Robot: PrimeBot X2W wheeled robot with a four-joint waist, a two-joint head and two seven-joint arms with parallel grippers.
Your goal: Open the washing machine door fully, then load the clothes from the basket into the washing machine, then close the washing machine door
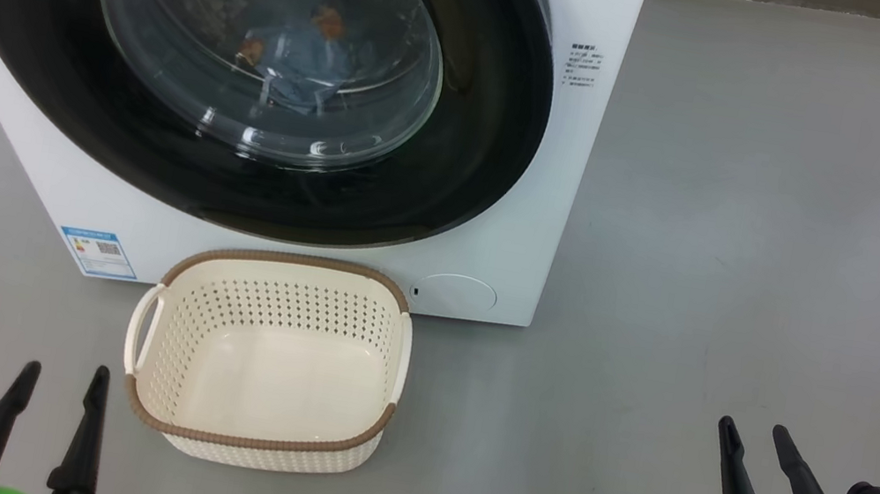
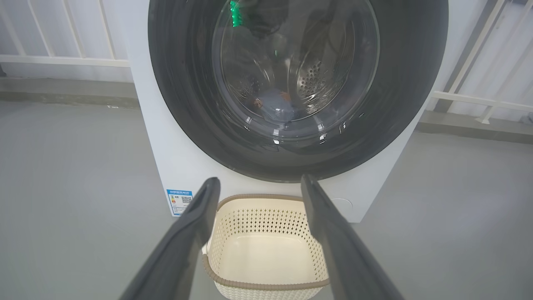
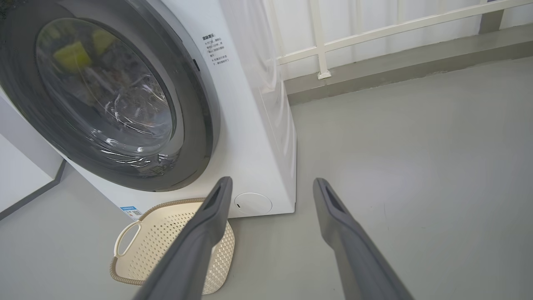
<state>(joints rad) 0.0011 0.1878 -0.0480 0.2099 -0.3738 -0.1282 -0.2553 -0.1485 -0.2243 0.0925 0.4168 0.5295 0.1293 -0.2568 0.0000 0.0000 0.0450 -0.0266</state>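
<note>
The white washing machine stands on the grey floor with its round black door shut flat against the front. Through the glass window light blue clothes with orange-brown figures lie inside the drum. The cream basket with a brown rim sits on the floor before the machine, with nothing in it. My left gripper hovers open at the lower left, just left of the basket. My right gripper is open at the lower right, well away from the basket. The left wrist view shows the door, the clothes and the basket.
A blue label marks the machine's lower left corner and a round white cover its lower right. A white railing and a low kerb run behind the machine. Bare grey floor spreads to the right.
</note>
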